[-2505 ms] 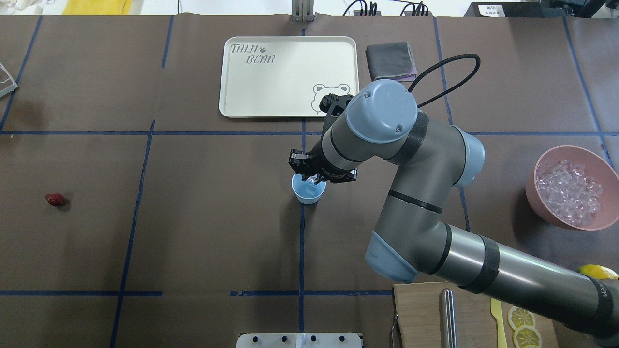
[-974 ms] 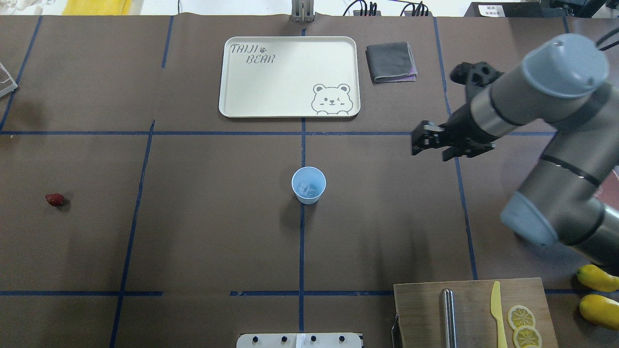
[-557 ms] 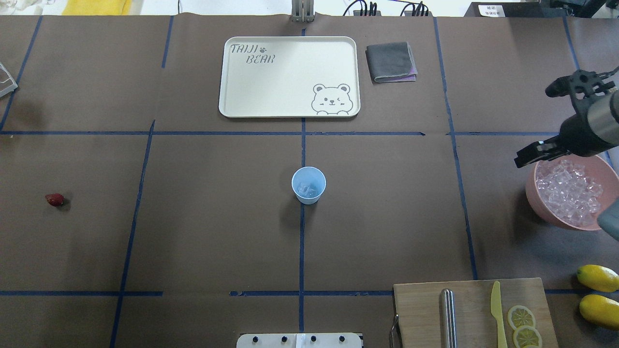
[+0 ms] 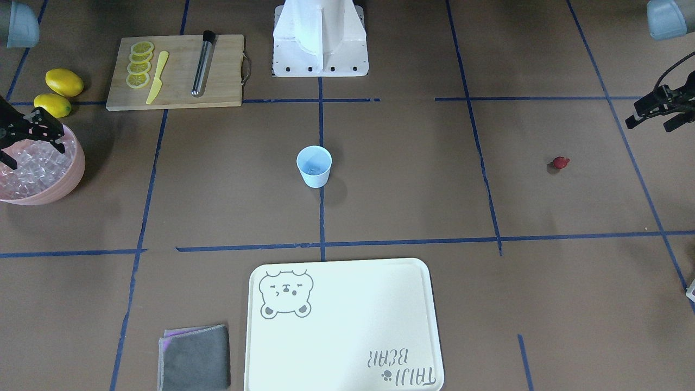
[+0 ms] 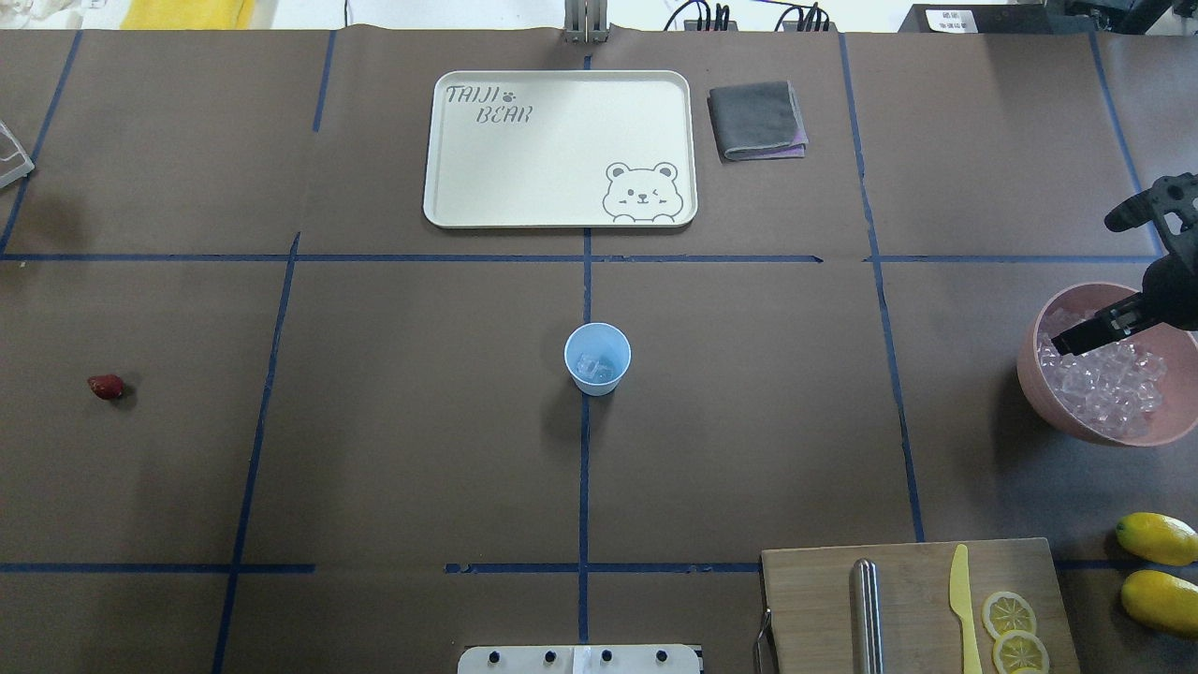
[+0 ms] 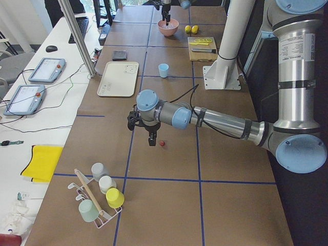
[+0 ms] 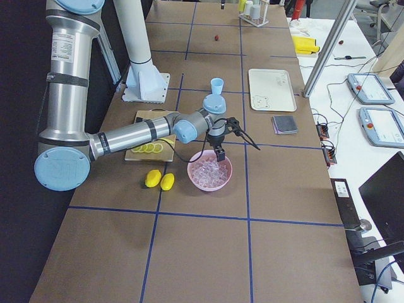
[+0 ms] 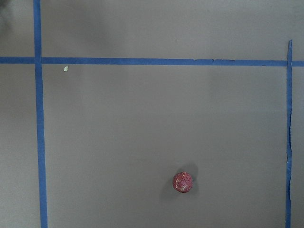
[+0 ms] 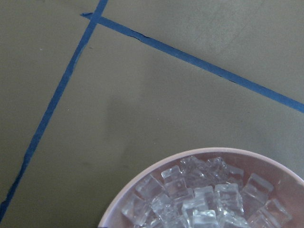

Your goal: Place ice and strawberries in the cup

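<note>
Right pincer [image 4: 31, 153], jaws parted and empty, poised directly above the ice [image 5: 1109, 384] heaped in the pink bowl [image 5: 1027, 374]; the cup [image 5: 597, 360], a few cubes inside, stands well apart at the centre of the bench [image 5: 374, 421], to the bowl's left.

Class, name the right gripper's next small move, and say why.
Probably lower the right gripper onto one cube of the ice in the pink bowl and close: it hangs open above them, and the cup holds only a few cubes.
</note>
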Robot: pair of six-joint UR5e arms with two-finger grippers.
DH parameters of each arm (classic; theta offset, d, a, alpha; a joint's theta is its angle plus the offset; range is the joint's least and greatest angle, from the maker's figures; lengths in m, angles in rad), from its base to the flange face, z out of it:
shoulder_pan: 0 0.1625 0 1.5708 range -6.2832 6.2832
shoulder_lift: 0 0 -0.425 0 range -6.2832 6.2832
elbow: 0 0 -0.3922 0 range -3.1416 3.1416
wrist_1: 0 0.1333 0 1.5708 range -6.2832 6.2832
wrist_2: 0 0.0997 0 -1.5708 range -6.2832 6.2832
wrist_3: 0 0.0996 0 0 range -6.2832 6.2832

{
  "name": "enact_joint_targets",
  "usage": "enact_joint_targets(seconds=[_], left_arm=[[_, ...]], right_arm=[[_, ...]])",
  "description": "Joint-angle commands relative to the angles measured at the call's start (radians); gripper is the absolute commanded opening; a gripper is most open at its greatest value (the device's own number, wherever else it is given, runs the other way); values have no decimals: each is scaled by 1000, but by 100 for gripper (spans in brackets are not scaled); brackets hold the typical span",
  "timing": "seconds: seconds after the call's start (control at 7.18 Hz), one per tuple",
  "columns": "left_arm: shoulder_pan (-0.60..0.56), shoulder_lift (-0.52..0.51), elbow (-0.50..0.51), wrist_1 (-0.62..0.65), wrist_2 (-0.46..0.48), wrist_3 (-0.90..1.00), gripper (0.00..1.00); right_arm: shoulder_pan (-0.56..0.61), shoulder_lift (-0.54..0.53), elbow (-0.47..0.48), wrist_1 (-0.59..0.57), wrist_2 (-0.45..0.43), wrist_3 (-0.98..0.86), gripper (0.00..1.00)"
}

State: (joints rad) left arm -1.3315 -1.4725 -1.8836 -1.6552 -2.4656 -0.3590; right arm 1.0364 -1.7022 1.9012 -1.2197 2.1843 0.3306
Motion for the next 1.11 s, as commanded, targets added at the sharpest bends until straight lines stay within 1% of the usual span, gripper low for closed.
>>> enact_joint_targets(seconds=[0.0,0.42,0.7,0.84,0.97], left_arm=[[0,-2,0,0,-1,0,100],[0,1,0,0,-1,0,100],[0,1,-2,0,-3,0,100],[0,1,-2,0,-3,0,100],[0,1,-2,0,-3,0,100]], right_arm=[[1,-11,-34,48,3,-7,93],[-1,-14,-76,51,-4,-8,90],[-3,-14,-96,51,-6,-7,84],[-3,-13,-100,51,-6,-7,79],[-3,-11,-102,51,-6,-4,61]])
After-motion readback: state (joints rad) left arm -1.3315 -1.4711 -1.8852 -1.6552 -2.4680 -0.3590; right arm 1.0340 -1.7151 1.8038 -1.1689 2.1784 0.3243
